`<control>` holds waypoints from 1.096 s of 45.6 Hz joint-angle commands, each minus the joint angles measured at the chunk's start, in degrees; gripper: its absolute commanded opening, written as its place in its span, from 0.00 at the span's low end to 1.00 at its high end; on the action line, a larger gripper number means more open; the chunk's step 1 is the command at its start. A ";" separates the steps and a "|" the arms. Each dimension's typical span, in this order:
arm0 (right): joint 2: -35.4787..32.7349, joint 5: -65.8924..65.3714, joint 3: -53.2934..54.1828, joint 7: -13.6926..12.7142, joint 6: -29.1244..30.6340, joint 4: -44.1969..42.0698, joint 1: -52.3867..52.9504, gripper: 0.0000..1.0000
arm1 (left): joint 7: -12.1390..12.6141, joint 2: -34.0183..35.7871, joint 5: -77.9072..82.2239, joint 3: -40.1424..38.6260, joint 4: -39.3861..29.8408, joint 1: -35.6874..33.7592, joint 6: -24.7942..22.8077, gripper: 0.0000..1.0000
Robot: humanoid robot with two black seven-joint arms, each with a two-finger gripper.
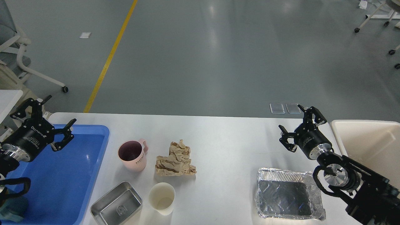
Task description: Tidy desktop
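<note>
The white desktop (225, 140) fills the lower half of the head view. On it stand a pink mug (133, 155), a crumpled brown paper (176, 159), a white paper cup (161, 198), a small steel tin (116, 203) and a foil tray (287, 193). My left gripper (57, 113) is open and empty, above the far left corner of the blue tray (62, 181). My right gripper (292, 120) is open and empty, above the desktop's far right part, beyond the foil tray.
A beige bin (368, 147) stands off the desktop's right end. The blue tray covers the left end. A teal object (12, 209) lies in the tray's near left corner. A white chair base (37, 72) stands on the floor at far left.
</note>
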 commanded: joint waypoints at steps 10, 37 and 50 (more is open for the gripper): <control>0.78 0.00 -0.26 0.09 0.01 0.06 -0.43 1.00 | -0.16 7.49 6.74 -0.09 -6.36 7.45 -1.73 0.97; 1.31 0.00 -1.85 0.09 -0.34 0.24 -0.70 1.00 | -1.83 36.49 21.60 -2.64 -16.20 20.81 -6.29 0.97; 1.39 0.00 -2.90 0.09 -0.16 0.24 -0.52 1.00 | -2.89 44.93 29.68 -2.20 -16.55 23.09 -7.79 0.97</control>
